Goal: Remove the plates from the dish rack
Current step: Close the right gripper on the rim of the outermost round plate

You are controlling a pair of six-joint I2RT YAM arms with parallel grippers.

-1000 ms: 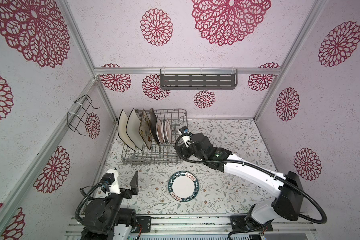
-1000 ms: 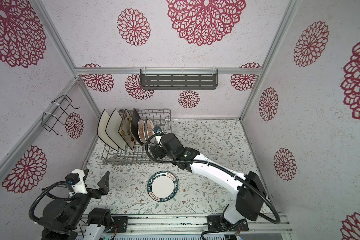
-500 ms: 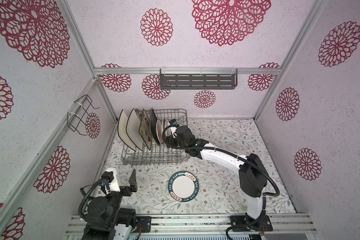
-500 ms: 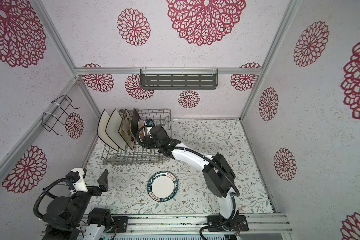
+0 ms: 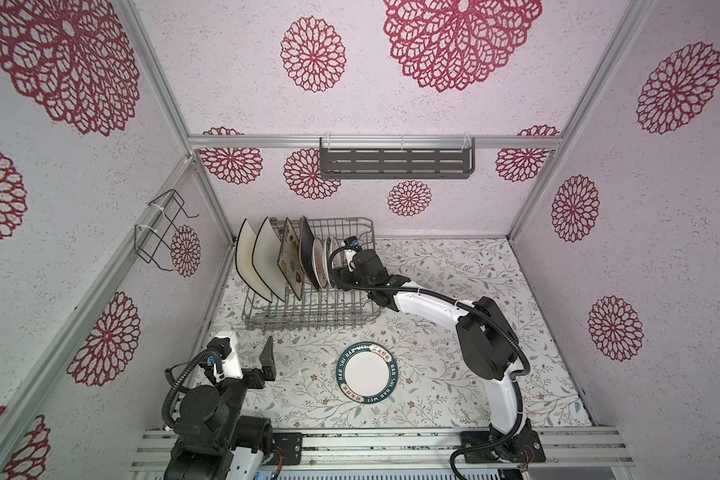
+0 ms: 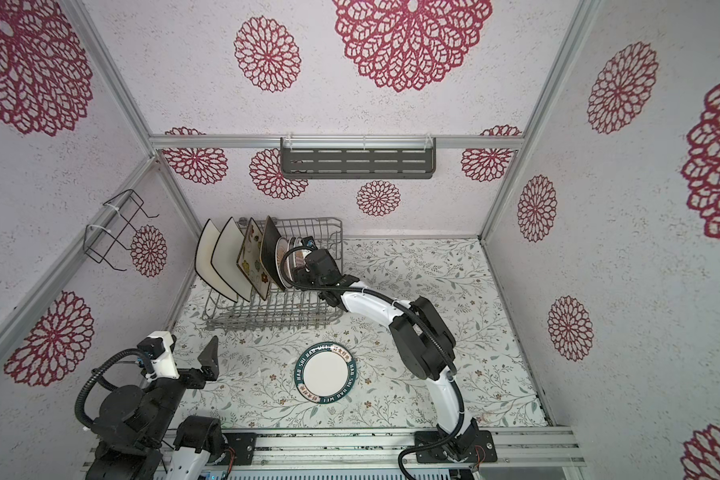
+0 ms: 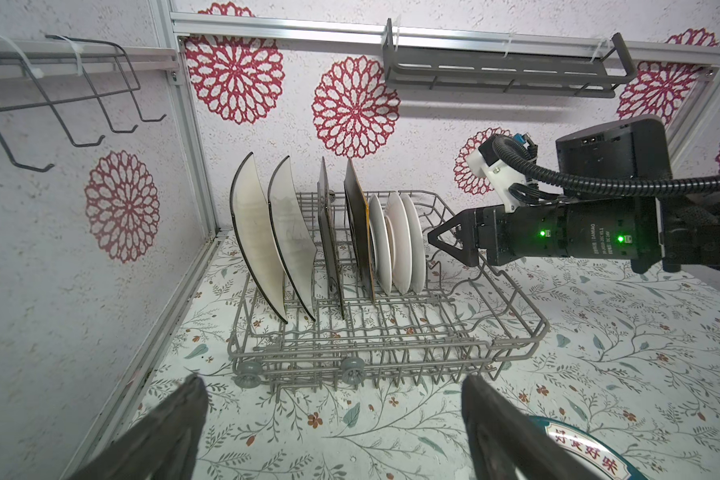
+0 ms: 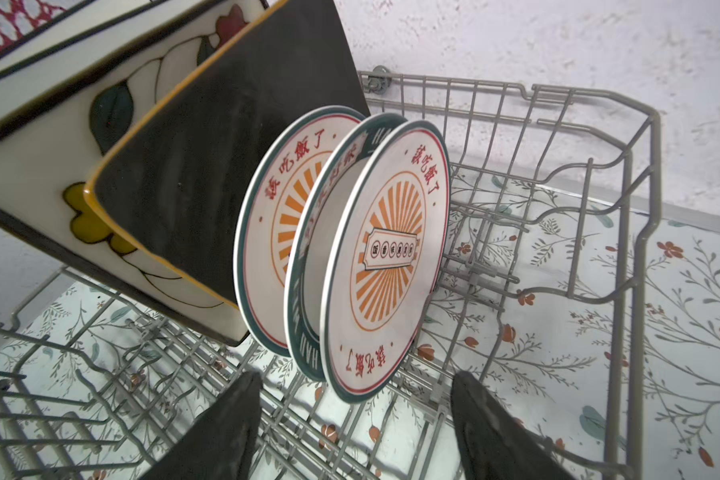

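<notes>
Grey wire forms the dish rack (image 5: pixel 308 322) standing in the far left corner of the tabletop (image 5: pixel 425 390), whose flowered covering shows through the bars. Seven plates stand on edge in the rack's left half. Two white square plates (image 5: pixel 248 257) with black rims are nearest the left wall. Next come a flowered cream plate (image 5: pixel 289 259), a dark brown plate (image 5: pixel 306 249) and three small round plates (image 7: pixel 395 245) packed close together. The right gripper (image 8: pixel 352 380) reaches into the rack from its right end. Its fingers are spread either side of the lower rim of the nearest round plate (image 8: pixel 387 257), whose orange sunburst faces the wrist camera, and a gap shows on each side. An eighth plate, the flat round plate (image 5: pixel 366 372) with a dark green lettered rim, lies between the rack and the tabletop's front edge, touching neither. The left gripper (image 7: pixel 333 377) hangs by the front left corner, fingers spread wide with nothing between them, pointing toward the rack. A slotted grey shelf (image 5: pixel 395 162) hangs on the back wall and a black wire bracket (image 5: pixel 159 232) on the left wall.
</notes>
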